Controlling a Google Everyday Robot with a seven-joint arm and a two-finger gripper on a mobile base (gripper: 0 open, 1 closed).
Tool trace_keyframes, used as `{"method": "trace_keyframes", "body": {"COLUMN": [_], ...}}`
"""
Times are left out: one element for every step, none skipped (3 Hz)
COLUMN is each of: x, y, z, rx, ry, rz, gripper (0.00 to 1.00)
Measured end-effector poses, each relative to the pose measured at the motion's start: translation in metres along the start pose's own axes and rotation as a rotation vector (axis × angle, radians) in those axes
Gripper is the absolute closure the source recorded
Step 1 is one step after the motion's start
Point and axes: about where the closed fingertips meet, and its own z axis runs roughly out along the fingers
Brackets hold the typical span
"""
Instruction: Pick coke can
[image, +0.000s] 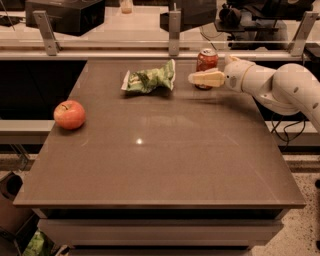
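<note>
Camera view: coke can (207, 59) upright near the far edge of the table (165, 170), just right of a green chip bag (150, 80). Gripper (200, 78) comes in from the right and overlaps the can's lower half — can't tell how open it is or whether it grips. Apple (69, 114) sits well apart, at the left edge.

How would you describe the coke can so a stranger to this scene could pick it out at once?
Find the far edge of the brown table, right of the crumpled green chip bag, where the white gripper sits. The coke can stands upright just behind that gripper. It is a red cylinder with a silver top, unlike the round red apple at the left edge.
</note>
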Motion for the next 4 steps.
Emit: {"method": "trace_keyframes", "body": {"x": [0.0004, 0.0004, 0.0004, 0.0004], "y": [0.0023, 0.0044, 0.0065, 0.0088], "z": [0.0027, 0.0051, 0.0073, 0.0098], "rx": [-0.005, -0.009, -0.013, -0.018], "ry": [0.000, 0.000, 0.000, 0.000], "rz": [0.001, 0.001, 0.002, 0.002], "gripper": [0.18, 0.41, 0.63, 0.88]}}
